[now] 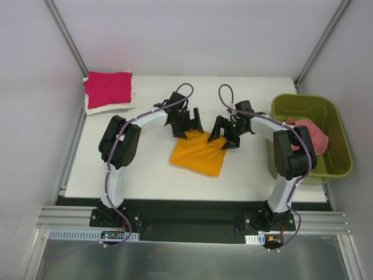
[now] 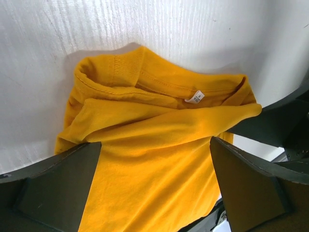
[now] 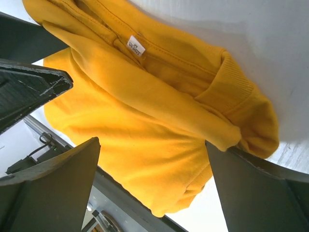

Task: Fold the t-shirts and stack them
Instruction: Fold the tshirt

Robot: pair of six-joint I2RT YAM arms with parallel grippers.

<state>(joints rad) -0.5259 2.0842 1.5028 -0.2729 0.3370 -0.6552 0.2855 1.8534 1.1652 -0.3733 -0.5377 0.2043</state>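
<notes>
The orange-yellow t-shirt [image 1: 198,154] lies folded into a rough rectangle in the middle of the table, collar and label at its far edge. My left gripper [image 1: 189,125] hangs over its far left corner and my right gripper [image 1: 224,137] over its far right corner. In the left wrist view the left gripper [image 2: 155,145] stands open, straddling the orange-yellow t-shirt [image 2: 145,116] without pinching it. The right gripper [image 3: 152,142] is likewise open over the same shirt [image 3: 145,87]. A folded magenta t-shirt [image 1: 109,88] rests on a folded white t-shirt [image 1: 93,107] at the far left corner.
An olive-green bin [image 1: 338,169] stands at the table's right edge with a crumpled salmon-pink t-shirt [image 1: 312,133] inside. The two grippers are close together, each showing in the other's wrist view. White walls enclose the table on three sides.
</notes>
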